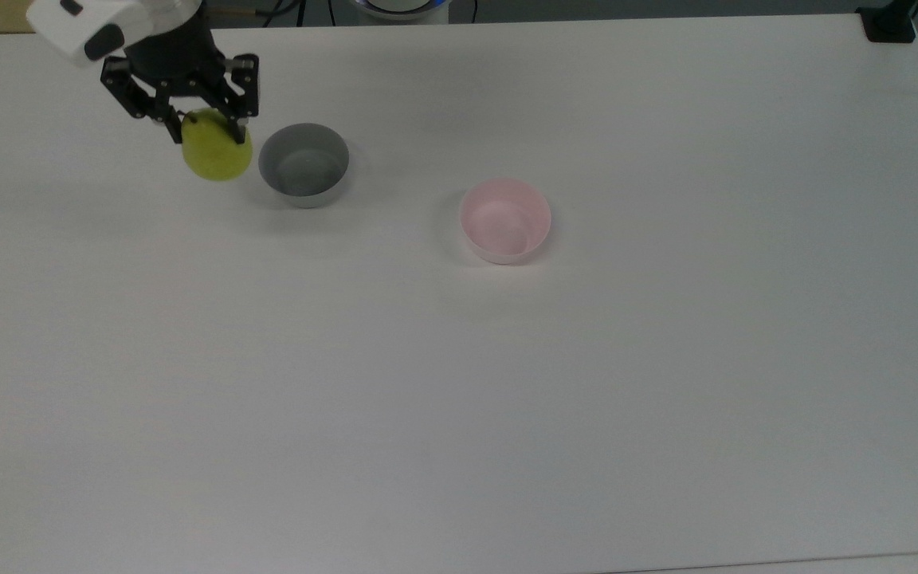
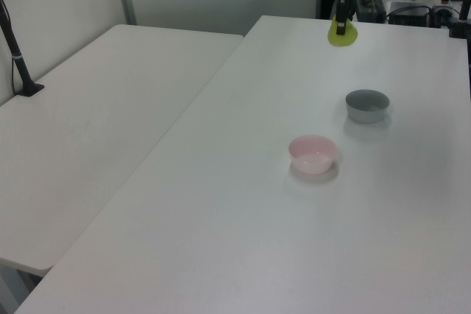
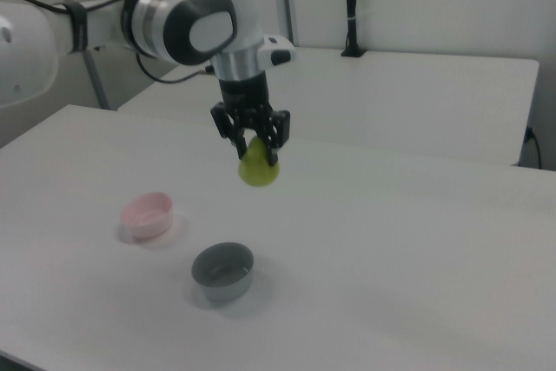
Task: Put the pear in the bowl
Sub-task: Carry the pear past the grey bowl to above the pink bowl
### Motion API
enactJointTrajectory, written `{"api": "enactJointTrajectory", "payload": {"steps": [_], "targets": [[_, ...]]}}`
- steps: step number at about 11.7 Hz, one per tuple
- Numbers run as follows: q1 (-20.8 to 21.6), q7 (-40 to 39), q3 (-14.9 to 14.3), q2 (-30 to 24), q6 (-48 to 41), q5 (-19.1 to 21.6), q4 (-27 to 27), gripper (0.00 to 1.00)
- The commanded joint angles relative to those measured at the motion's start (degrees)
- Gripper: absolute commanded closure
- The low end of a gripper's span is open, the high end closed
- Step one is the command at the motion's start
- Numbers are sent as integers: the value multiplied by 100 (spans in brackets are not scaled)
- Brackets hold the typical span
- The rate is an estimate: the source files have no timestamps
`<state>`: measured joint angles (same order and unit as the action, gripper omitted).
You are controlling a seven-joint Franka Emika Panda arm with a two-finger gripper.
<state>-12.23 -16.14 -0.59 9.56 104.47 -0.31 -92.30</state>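
1. While you look along the top view from its left, you meet the gripper (image 1: 205, 119) first, near the table's (image 1: 507, 399) far left corner; its two black fingers (image 1: 237, 119) are closed down on the upper, narrow part of the pear (image 1: 217, 148), with only the fruit's width between them.
2. You can see in the right view that the pear (image 3: 258, 167) hangs clear of the tabletop, its rounded bottom pointing down and touching nothing but the fingers.
3. Next to the right in the top view sits the grey bowl (image 1: 304, 164), upright on the table, just beside the pear as seen from above and toward the far edge.
4. Further right you find the pink bowl (image 1: 505, 220), upright and holding nothing, well apart from the pear and the gripper, nearer the middle of the table's width.
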Motion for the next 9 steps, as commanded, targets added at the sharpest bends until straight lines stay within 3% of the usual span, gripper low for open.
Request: {"api": "enactJointTrajectory", "payload": {"steps": [1,4,9], "targets": [[44,173,120,-182,-882,311,458,100],[667,243,120,-490,-1200,452,389,100],[1565,1227,103,-587,-1086,584,135,100]]}}
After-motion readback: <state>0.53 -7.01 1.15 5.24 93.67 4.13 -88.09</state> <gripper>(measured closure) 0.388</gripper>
